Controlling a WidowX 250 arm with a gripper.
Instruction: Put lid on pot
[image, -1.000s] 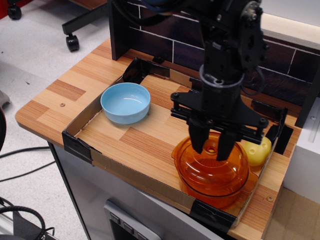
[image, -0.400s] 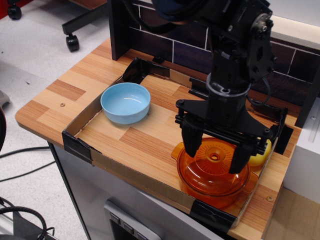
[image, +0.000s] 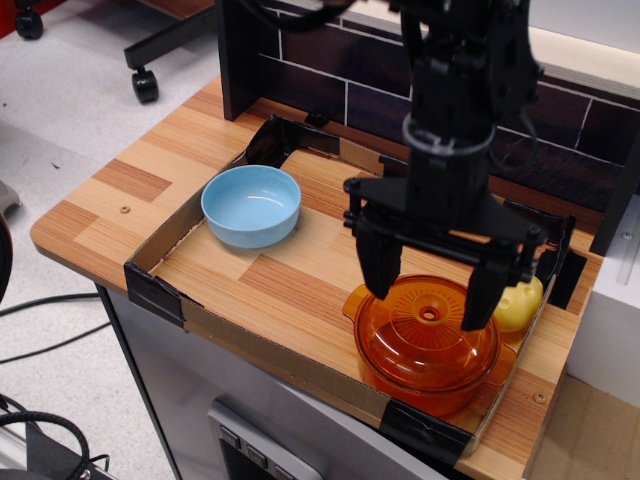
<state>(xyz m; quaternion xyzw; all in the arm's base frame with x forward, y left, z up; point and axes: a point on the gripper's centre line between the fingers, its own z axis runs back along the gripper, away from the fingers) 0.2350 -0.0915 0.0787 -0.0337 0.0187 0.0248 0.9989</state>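
Over pot (image: 428, 375): end effector (image: 430, 290) released, empty, fingers spread; lid (image: 427, 325) seated on pot.

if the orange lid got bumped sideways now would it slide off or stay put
Probably stays: the lid looks seated inside the rim of the pot. It looks like stiff, glossy transparent orange plastic, so likely light and slippery if lifted. Its small knob seems the only real hold. The tool hangs open above it.
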